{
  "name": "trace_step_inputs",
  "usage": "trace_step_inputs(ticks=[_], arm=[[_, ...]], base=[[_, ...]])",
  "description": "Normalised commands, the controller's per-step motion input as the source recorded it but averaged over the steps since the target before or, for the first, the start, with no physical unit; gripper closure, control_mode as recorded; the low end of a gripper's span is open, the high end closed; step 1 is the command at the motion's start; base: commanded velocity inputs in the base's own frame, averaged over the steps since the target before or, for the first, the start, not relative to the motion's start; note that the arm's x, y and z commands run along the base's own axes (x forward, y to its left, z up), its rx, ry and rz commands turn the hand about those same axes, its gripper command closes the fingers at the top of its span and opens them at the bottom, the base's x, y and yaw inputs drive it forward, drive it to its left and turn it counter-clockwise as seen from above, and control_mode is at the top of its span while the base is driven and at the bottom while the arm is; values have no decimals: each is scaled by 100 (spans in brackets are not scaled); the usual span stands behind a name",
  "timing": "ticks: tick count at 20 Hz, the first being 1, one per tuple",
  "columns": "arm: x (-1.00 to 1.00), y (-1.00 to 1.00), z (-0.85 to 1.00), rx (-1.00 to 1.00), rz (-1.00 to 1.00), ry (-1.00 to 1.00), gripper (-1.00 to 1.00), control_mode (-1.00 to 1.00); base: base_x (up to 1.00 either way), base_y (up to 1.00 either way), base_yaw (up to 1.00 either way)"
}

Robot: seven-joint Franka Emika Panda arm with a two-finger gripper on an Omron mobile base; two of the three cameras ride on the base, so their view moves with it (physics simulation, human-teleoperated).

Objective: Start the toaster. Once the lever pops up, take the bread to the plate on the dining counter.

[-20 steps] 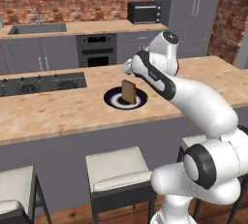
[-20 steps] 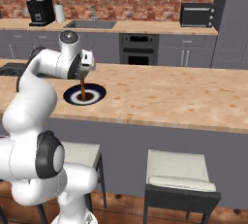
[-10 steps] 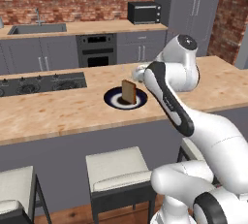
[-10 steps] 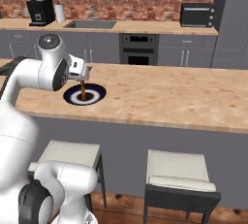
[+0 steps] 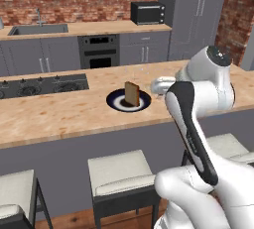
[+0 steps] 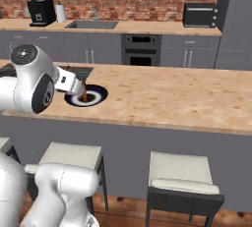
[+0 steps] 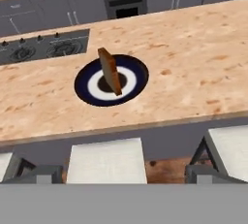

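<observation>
The bread (image 5: pixel 131 94) stands on edge on the plate (image 5: pixel 115 103), a navy-rimmed round plate on the dining counter (image 5: pixel 59 119). My gripper (image 5: pixel 158 86) hovers just right of the plate, near the counter's front edge, apart from the bread. From the right base, the bread (image 6: pixel 84 94) and plate (image 6: pixel 98 93) show just past my hand (image 6: pixel 70 82). The hand view looks down on the upright bread (image 7: pixel 109 71) in the plate (image 7: pixel 82 89); my gripper (image 7: pixel 124 174) is open, its tips wide apart with nothing between them. The toaster and its lever are out of view.
A cooktop (image 5: pixel 44 84) is set into the counter left of the plate. Stools (image 5: pixel 124 171) (image 6: pixel 182 172) line the counter's near side. Behind are the back counter with sink (image 5: pixel 37 28), an oven (image 5: pixel 99 52) and a microwave (image 5: pixel 148 12).
My arm has drawn back from the plate, to the right and toward the counter's near edge. The bread has stayed standing on the plate. The jaws have stayed open.
</observation>
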Motion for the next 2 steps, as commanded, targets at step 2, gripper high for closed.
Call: trace_step_inputs(ticks=[2], arm=[[-95,-25,24,-1,-4,3,-100,-100]], base=[[0,0,0]])
